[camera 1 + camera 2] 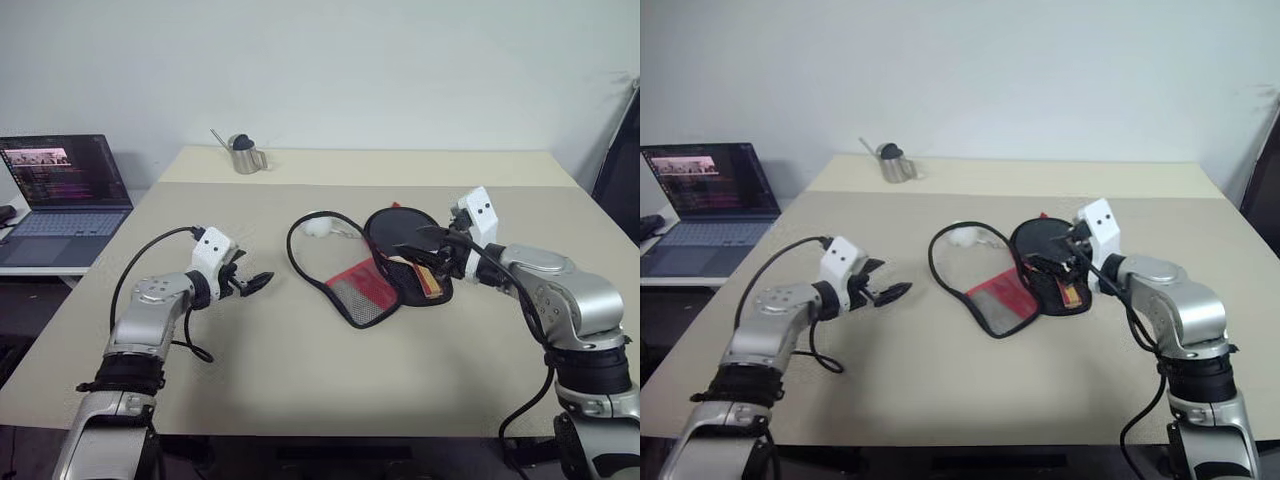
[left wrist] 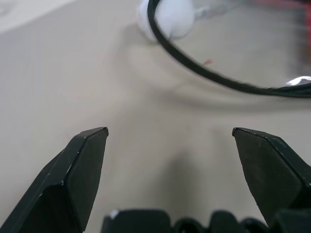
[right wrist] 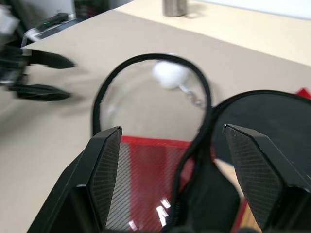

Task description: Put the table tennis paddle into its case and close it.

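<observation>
1. The table tennis paddle (image 1: 405, 232) is lying inside the open half of the case (image 1: 372, 268), black face up, with the wooden handle just under the right pincer (image 1: 437, 243). So I'd say it's in, or close to it.
2. The case is flopped open on the surface (image 1: 300, 370). Its other half, with the red panel (image 1: 362, 287) and the mesh, is spread out on the side of the right pincer that faces the left one, and the zipper rim loops out past the white pompom (image 1: 318, 226).
3. The right pincer hovers right over the handle end with its fingers apart, clamped on nothing as far as I can see.
4. The left pincer (image 1: 252, 283) is well off to the side of the case, wide apart and empty, pointing at the rim loop.
5. My guess at the step: the insert is done and closing is next. That means folding the loose flap over the paddle, then working the zipper, probably with one pincer pinning the case.
6. I can't read any writing. Further out are a metal cup (image 1: 243, 155) and a laptop (image 1: 62, 195), but its screen text is too small to make out.
</observation>
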Robot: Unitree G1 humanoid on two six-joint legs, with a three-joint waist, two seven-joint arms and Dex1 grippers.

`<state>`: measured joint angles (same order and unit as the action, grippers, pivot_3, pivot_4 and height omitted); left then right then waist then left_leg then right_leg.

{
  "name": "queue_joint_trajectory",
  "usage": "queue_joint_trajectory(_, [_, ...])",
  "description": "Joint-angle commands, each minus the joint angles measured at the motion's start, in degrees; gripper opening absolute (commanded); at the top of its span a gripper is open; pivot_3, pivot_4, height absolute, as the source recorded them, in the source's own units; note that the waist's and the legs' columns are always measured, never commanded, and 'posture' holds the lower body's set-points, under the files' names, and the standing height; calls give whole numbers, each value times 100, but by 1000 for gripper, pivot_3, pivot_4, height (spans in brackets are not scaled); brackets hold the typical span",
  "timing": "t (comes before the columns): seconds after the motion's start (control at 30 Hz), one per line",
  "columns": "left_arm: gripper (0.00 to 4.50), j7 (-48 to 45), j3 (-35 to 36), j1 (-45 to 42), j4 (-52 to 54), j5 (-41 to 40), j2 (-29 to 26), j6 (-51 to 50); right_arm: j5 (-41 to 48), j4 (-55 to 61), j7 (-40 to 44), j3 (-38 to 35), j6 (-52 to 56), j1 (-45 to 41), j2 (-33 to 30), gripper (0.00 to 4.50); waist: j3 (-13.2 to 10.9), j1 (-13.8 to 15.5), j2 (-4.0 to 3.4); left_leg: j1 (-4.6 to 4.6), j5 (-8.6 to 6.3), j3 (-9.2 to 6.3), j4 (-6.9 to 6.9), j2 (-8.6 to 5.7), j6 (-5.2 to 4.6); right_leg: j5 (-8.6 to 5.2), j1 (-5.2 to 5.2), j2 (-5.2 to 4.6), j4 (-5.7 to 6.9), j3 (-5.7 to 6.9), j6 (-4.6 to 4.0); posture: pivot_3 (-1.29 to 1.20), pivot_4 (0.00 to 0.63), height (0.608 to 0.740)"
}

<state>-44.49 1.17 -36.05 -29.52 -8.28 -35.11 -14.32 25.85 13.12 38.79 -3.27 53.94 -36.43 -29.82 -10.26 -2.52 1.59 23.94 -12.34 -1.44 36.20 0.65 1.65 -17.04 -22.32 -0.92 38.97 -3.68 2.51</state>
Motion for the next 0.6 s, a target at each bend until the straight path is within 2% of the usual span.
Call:
queue_joint_trajectory(0.03, [4500, -48, -106, -496, -755, 177, 173, 397, 162, 405, 275, 24, -226, 71, -201, 3640, 0, 23, 0, 0, 0, 0, 0, 0, 0, 0, 0, 0, 0, 0, 0, 0, 150, 740])
queue_joint_trajectory(0.17, [4500, -12, -87, -1108, -1854, 272, 484, 745, 125, 431, 251, 27, -317, 151, -231, 3640, 0, 51, 1, 0, 0, -2, 3, -2, 0, 0, 0, 1, 2, 4, 0, 0, 150, 740])
queue_joint_trajectory(0.37, [4500, -111, -145, -1744, -2811, 406, 917, 1162, 107, 498, 187, -17, -365, 288, -299, 3640, -1, 70, 3, 7, 0, -4, 5, -5, 0, 0, 0, 0, 0, 8, 0, 0, 150, 740])
queue_joint_trajectory(0.5, [4500, -313, -243, -1950, -2935, 498, 1213, 1325, 130, 553, 143, -56, -366, 352, -327, 3640, -1, 67, 3, 8, 0, -4, 7, -6, 0, 0, 0, 0, 1, 9, 0, 0, 150, 740])
queue_joint_trajectory(0.6, [4500, -558, -227, -2084, -2472, 344, 1452, 1293, 179, 612, 109, -126, -335, 403, -377, 3640, -1, 70, 3, 9, 0, -4, 8, -6, 0, 0, 0, 0, 1, 11, 0, 0, 150, 740])
